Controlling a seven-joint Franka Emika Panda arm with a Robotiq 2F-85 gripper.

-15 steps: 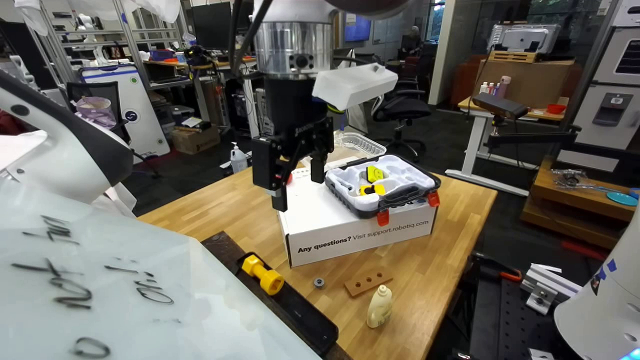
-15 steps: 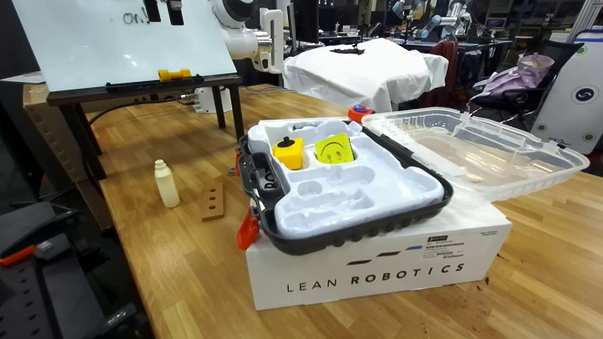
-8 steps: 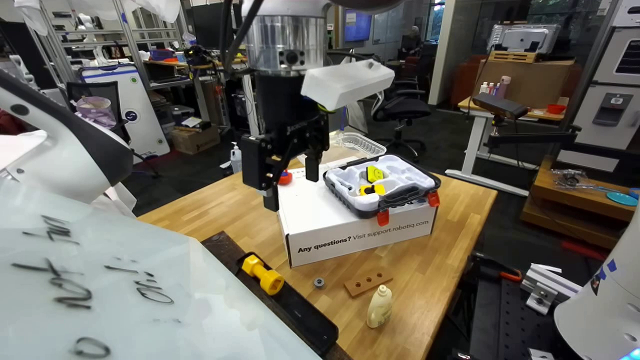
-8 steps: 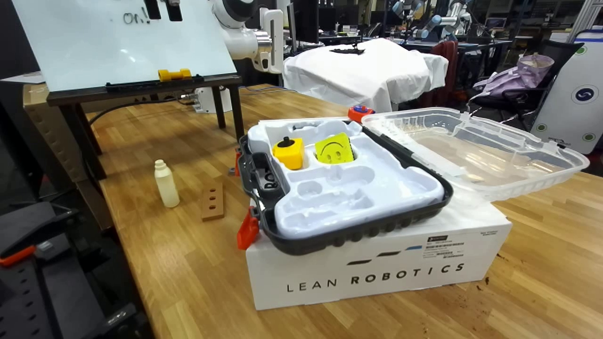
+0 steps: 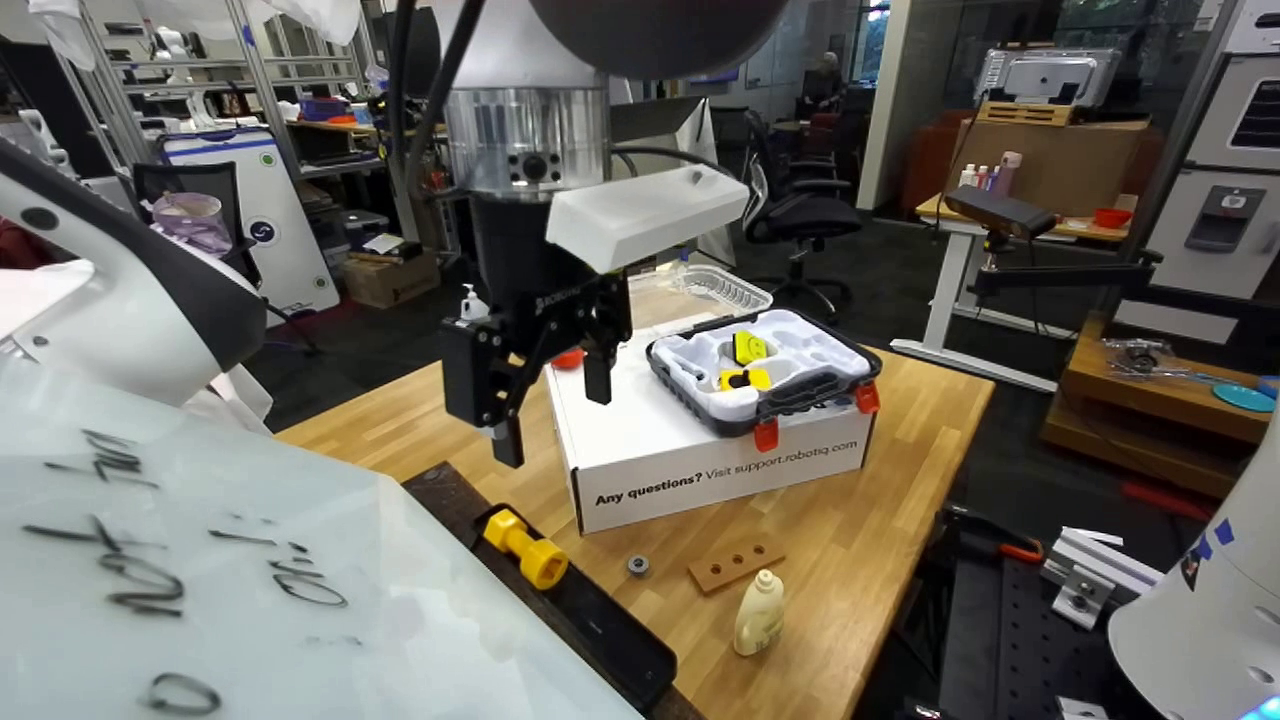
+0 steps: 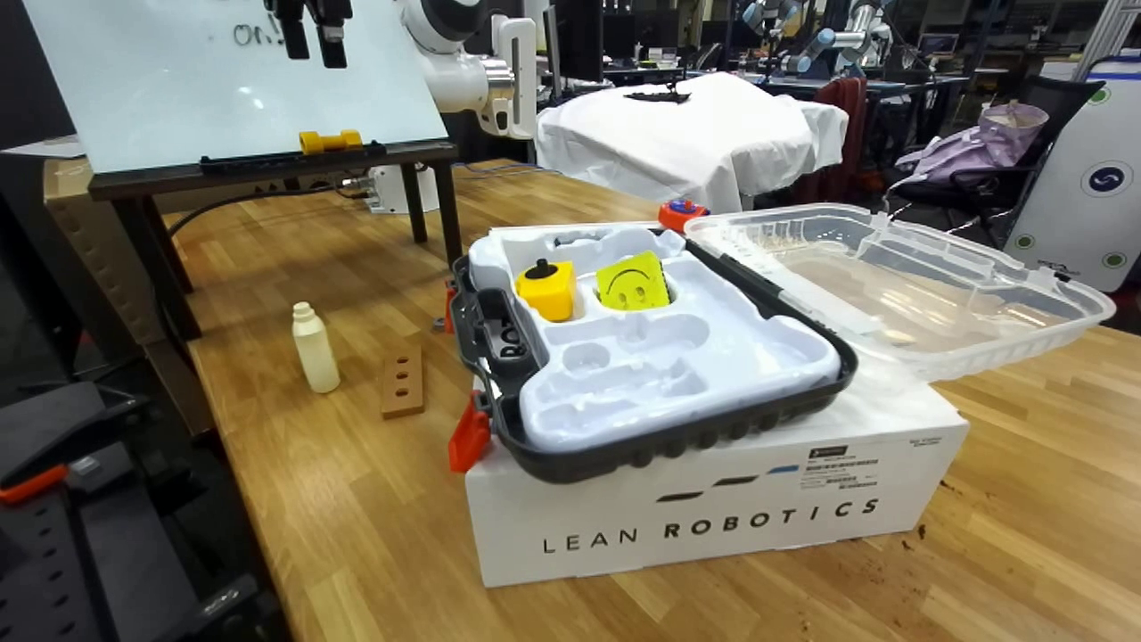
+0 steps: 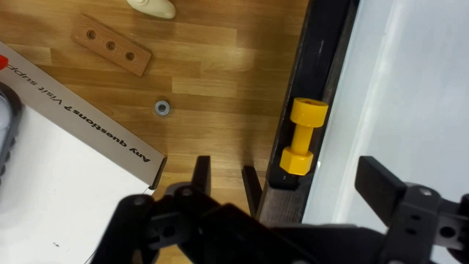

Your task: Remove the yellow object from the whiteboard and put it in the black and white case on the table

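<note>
Gripper lower than half a second ago and shifted toward the whiteboard; both exterior views agree on the drop. Fingers spread wide, hanging above the level of the whiteboard's lower edge, apart from the yellow object. That object is unmoved: it lies in the black tray along the foot of the whiteboard. The black and white case is unchanged too, resting on a white box well out from the whiteboard.

View against view: the wrist view gives me both fingers from above, one against the whiteboard's face, one against the table, and just a dark corner of the case. Both exterior views show the yellow block and yellow pad sitting in the case; the clear lid, folded back on the side away from the whiteboard, is plainest in an exterior view. Handwriting marks the whiteboard in both exterior views; the wrist view catches a plain glossy stretch.

Yellow object reads as a bolt shape lying down: shank, round end, six-sided end. Long axis runs roughly along the whiteboard's lower edge. Round end faces the whiteboard's middle; six-sided end faces the nearer lower corner.
</note>
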